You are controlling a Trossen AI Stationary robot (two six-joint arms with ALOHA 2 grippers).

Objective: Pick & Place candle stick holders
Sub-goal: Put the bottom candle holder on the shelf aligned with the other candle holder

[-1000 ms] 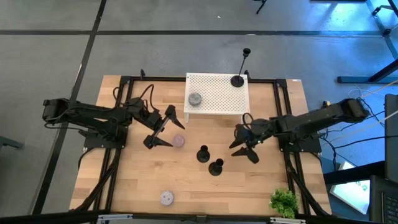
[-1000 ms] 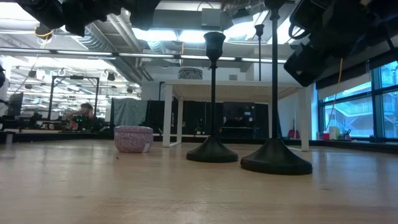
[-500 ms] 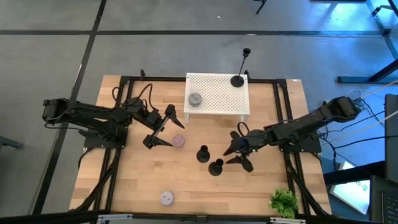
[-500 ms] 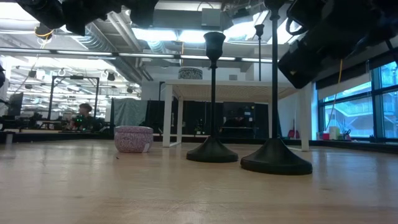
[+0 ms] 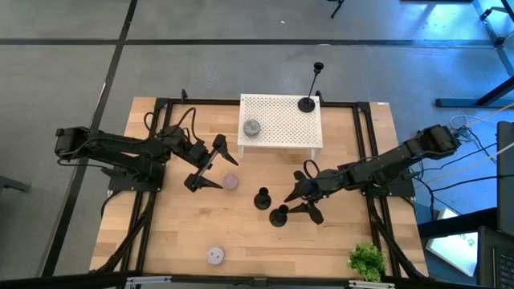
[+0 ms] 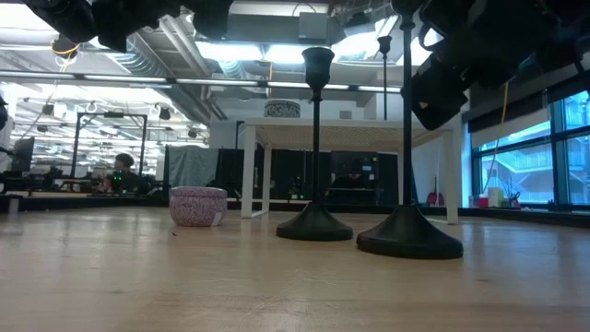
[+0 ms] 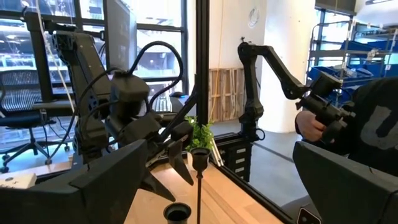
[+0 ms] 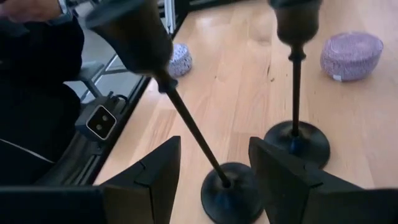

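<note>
- High view: the right gripper sits over the table's near middle, just right of the nearer candle stick holder; its jaws stand apart with the fingers splayed beside that holder, and no grip on it shows.
- The second candle stick holder stands just to the far left of the first, both upright on the wooden table.
- The tallest candle stick holder stands upright on the far right corner of the white perforated stand; a grey disc lies on the stand's left part.
- The left gripper hangs left of centre with jaws wide apart, holding nothing; a pink disc lies just right of it.
- Another disc lies near the front edge, and a green plant at the near right corner.
- Low view: both table holders rise with stems vertical, round bases flat on the wood; the right one's top is cut off by the picture's upper edge.
- Left wrist view: the left arm's fingers spread widely, with nothing between them.
- Right wrist view: the right arm's fingers are parted on either side of the nearer holder's base, whether touching I cannot tell; its stem runs between them.
</note>
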